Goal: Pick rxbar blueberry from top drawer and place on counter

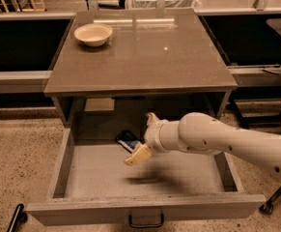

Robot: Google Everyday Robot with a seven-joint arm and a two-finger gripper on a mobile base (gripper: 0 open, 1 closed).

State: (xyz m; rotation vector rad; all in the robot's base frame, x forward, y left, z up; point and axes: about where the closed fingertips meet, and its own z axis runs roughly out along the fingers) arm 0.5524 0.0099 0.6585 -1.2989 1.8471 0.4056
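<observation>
The top drawer (63, 166) is pulled open under the counter (145, 57). The rxbar blueberry (126, 139), a dark bar with a white patch, lies on the drawer's pale floor near the back, left of centre. My gripper (145, 136) is inside the drawer, just right of the bar and over its right end. It is open, with one tan finger (138, 154) low in front of the bar and the other (152, 117) up near the back. It holds nothing.
A cream bowl (93, 34) sits at the counter's back left. My thick white arm (227, 141) enters from the right over the drawer's right side. The drawer's dark handle (146, 221) is at the front. Pale shelf rails (14, 76) run on both sides.
</observation>
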